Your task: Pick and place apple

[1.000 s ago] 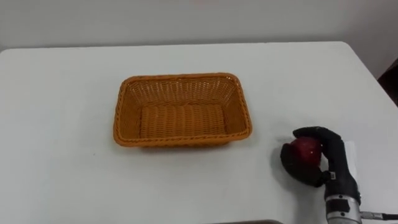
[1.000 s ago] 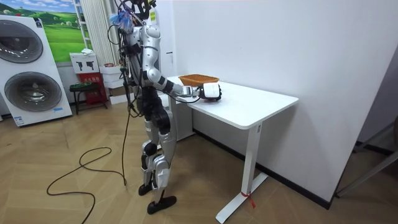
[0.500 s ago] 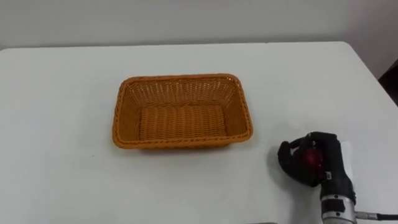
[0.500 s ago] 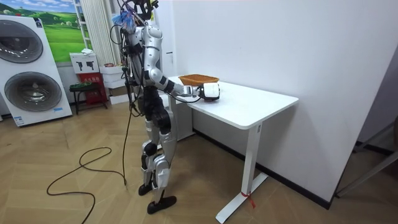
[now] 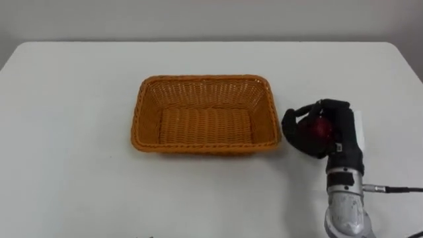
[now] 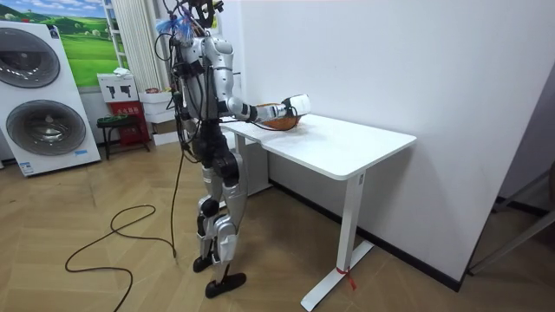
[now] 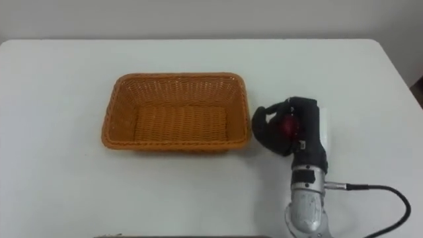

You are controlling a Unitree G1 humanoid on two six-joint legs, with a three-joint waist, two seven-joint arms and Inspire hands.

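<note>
A red apple (image 5: 320, 128) (image 7: 289, 125) sits inside my right hand (image 5: 316, 129) (image 7: 285, 127), whose dark fingers are curled round it. That hand hovers above the white table (image 5: 79, 178), just right of the orange wicker basket (image 5: 149, 109) (image 7: 119, 109), close to its right rim. The basket holds nothing. In the room view I stand at the table's end with my right arm stretched out and the hand (image 6: 295, 106) raised beside the basket (image 6: 279, 123).
The table (image 6: 347, 147) stands against a white wall. Its right edge lies a short way beyond my hand. In the room view a washing machine (image 6: 39, 95) and a small stool (image 6: 113, 126) stand behind me on the wooden floor.
My right hand has lifted the apple off the table and carried it left and forward, up to the basket's right side. The eye views have shifted a little.
</note>
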